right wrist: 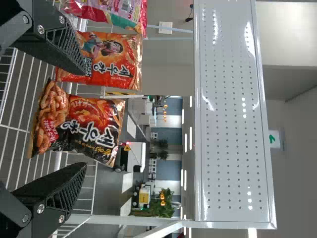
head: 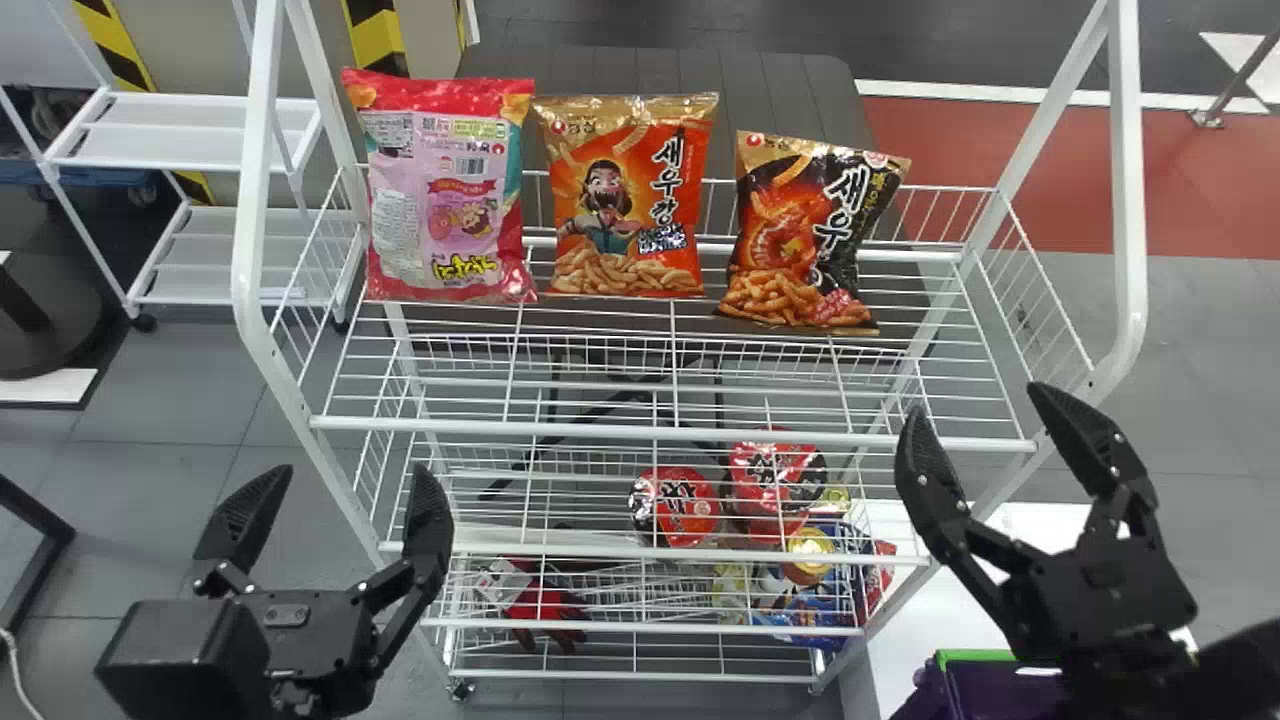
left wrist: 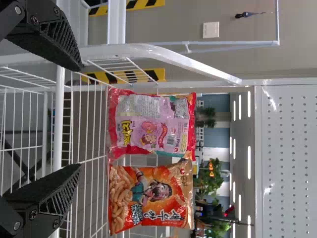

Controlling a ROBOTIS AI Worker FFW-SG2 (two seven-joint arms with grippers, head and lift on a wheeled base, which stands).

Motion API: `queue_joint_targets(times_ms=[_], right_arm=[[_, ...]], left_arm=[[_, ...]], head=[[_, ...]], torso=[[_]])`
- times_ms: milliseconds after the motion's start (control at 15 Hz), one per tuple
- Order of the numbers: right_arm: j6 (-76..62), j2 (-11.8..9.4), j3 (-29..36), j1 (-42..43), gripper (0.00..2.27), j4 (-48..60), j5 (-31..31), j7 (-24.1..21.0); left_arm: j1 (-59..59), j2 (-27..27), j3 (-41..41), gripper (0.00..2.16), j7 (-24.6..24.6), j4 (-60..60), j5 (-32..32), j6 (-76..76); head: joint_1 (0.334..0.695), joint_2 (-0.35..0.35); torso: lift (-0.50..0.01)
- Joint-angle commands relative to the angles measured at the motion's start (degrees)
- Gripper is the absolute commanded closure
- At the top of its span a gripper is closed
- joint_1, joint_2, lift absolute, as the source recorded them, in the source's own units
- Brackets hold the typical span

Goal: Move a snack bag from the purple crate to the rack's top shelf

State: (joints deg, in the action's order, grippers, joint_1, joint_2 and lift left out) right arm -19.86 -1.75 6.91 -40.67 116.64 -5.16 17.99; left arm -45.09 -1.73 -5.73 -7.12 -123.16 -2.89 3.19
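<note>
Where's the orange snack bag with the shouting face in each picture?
Head view: orange bag, middle of three on the top shelf.
Left wrist view: orange bag, beside the pink bag.
Right wrist view: orange bag, between the pink and black bags, partly behind the right gripper.
Shared landmark: the pink bag.

on the rack [head: 249, 200]'s top shelf, 3 snack bags: 1 pink-and-red bag [head: 448, 215], 1 orange bag [head: 628, 195], 1 black-and-orange bag [head: 805, 235]. lower on the rack, at least 2 red noodle bowls [head: 678, 505]. before the rack, 2 grippers: 1 left gripper [head: 350, 480], 1 right gripper [head: 980, 408]. near the rack's right side, 1 purple crate [head: 925, 697].
</note>
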Motion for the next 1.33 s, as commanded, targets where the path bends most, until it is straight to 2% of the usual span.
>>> queue_joint_targets(times_ms=[0,267,667,1267], right_arm=[[-2.7,-0.8,0.2,-2.3,0.2,0.0,-0.1,-0.3],[1.9,-1.0,2.1,-4.5,0.2,1.4,-3.5,-0.3],[11.0,-1.1,2.0,-6.1,0.2,4.8,-3.9,-0.3],[20.4,-1.1,0.9,-7.6,0.2,11.3,-4.2,-0.6]], left_arm=[[-1.1,0.1,0.5,0.13,0.0,-0.2,0.2,1.6],[-2.6,0.1,0.5,0.13,-1.3,-0.2,0.3,5.3],[-4.1,0.1,0.5,0.13,-1.9,-1.6,-0.3,9.0],[-5.4,0.1,-0.2,0.13,-3.0,-3.0,-1.7,9.0]], head=[[0.695,-0.044],[0.695,-0.053],[0.695,-0.066],[0.695,-0.037]], torso=[[0.002],[0.002],[0.002],[0.002]])
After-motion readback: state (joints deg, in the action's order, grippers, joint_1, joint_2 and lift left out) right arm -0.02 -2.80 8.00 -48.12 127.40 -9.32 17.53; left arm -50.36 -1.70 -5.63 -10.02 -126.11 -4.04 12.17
